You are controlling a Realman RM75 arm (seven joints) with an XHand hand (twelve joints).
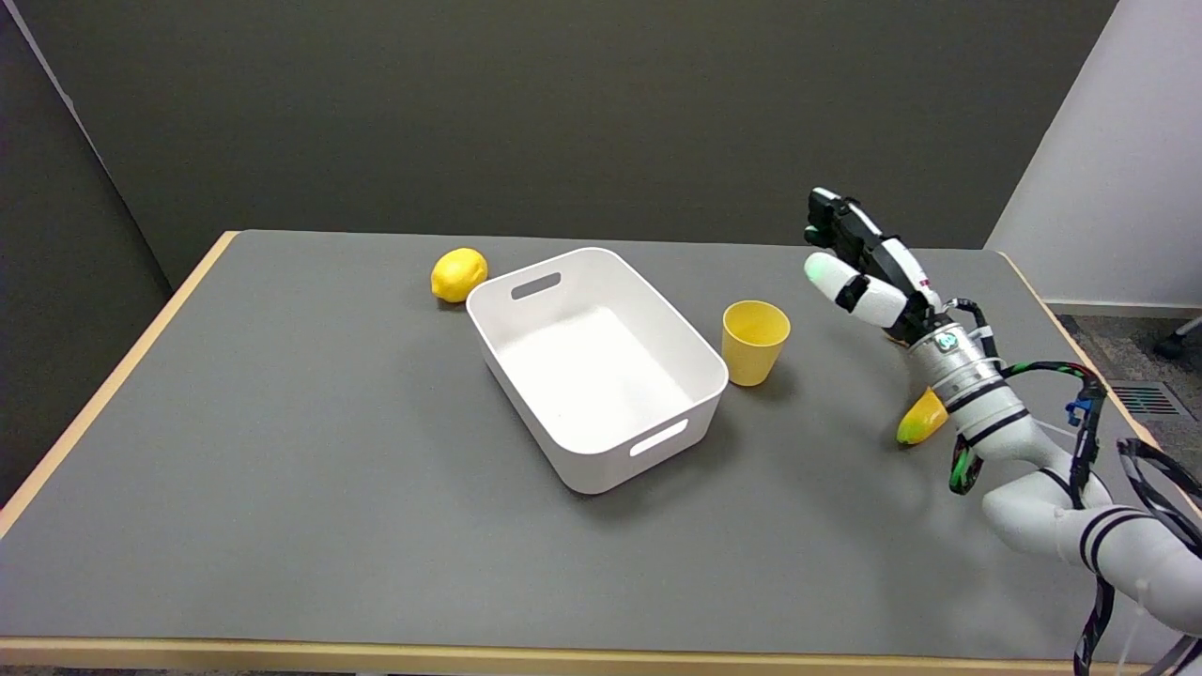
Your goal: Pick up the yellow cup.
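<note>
So nearest to me, right of the white bin (601,441), there's a yellow-green fruit (920,419) half hidden behind my wrist. My right hand (859,268) is up in the air, fingers spread, holding nothing. The yellow cup (755,342) stands upright just beside the bin's right wall, untouched, apart from my hand. Lemon (458,274) sits at the bin's far left corner. Basically 0 done: reach, grip, lift all left.
</note>
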